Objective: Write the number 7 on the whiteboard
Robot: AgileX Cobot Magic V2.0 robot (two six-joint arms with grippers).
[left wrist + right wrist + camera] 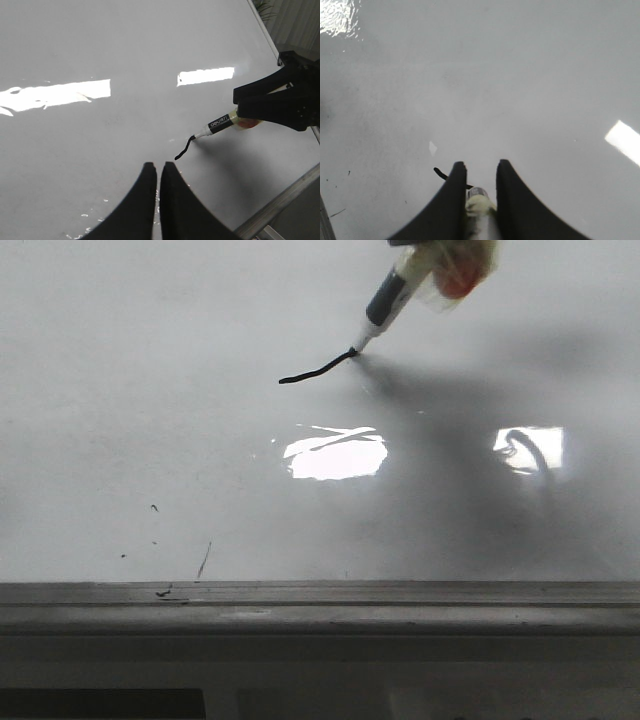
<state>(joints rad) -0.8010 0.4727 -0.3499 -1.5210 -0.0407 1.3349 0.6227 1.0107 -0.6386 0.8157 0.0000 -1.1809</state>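
on the left of your front view, low on the large glossy white-grey whiteboard (150, 390), you have a few small black specks and a short slanted scratch (204, 560) just above the grey metal rail (320, 595). your left gripper (157, 172) hovers over the board with its black fingers slightly apart, holding nothing, close to the fresh ink. moving right, past the centre of the board, you see the number 7 (318, 368) only as a short wavy black stroke, its right end touching the marker tip. a bright rectangular glare (336, 455) lies below the stroke. on the right, your right gripper (479, 170) is grasping the white and dark-banded marker pen (385, 305), tilted, tip down on the board, with its shadow spreading to the right.
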